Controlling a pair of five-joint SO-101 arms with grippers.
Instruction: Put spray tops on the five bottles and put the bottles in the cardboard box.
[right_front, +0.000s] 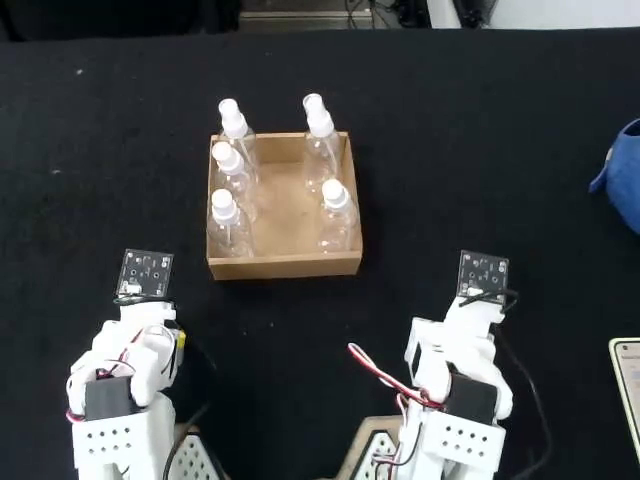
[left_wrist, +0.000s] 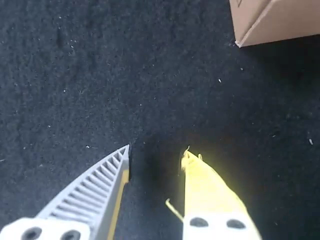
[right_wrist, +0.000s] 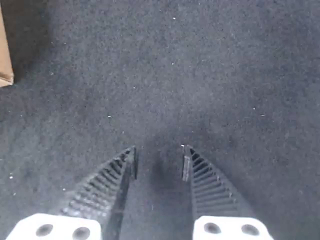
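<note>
High view: the cardboard box (right_front: 285, 265) sits mid-table on the black table (right_front: 470, 140), open side up. Five bottles (right_front: 224, 228) stand upright inside it, each capped with a white spray top (right_front: 228, 108). Three bottles line the box's 9 o'clock wall and two line its 3 o'clock wall. A bare strip of cardboard floor runs between the two rows.

Left arm (right_front: 130, 365) is folded back at 7 o'clock from the box, and right arm (right_front: 455, 360) at 5 o'clock. Both are well apart from the box, with black cloth between them and its front wall.

Left wrist view: left gripper (left_wrist: 156, 155) has its fingers spread and cloth shows in the gap. A corner of the box is ahead and off to one side, not touching.

Right wrist view: right gripper (right_wrist: 159, 152) is likewise spread over cloth, with a box edge at the frame margin.

Edges: a blue object (right_front: 625, 185) lies at 3 o'clock by the table edge. A pale flat item (right_front: 628, 385) lies at 4 o'clock. Broad cloth margins lie at 9 and 12 o'clock of the box.
</note>
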